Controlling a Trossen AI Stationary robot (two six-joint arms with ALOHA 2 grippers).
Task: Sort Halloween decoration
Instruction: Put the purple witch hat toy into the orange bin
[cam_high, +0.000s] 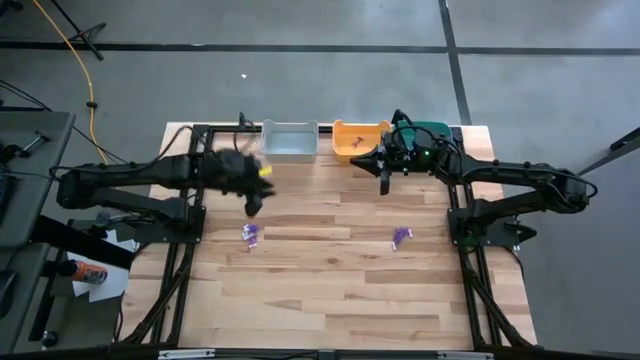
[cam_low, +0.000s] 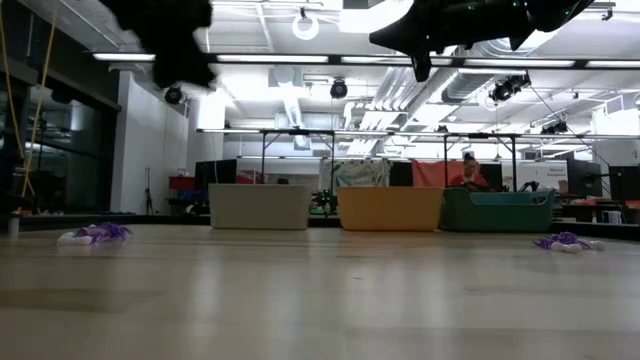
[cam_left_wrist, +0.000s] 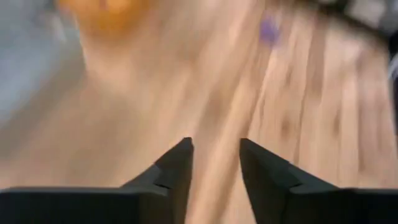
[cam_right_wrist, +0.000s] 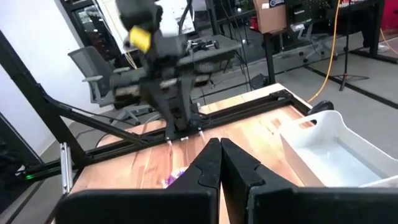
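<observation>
Two purple trinket clusters (cam_high: 250, 233) (cam_high: 401, 237) lie too small to identify.

left wrist view blurred except for the gripper fingers, purple trinkets (cam_high: 250, 233) too small to identify, both arms cropped in low view

Right gripper (cam_right_wrist: 220, 163) fingers together (empty), grey bin (cam_right_wrist: 336, 152) beside

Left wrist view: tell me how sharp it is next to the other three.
Left wrist view: heavy motion blur smears the wooden table; only the left gripper, jaws apart, is crisp. High view: that arm is smeared too. Low view: arms silhouetted against bright ceiling lights. Right wrist view: shut right gripper sharp.
</observation>
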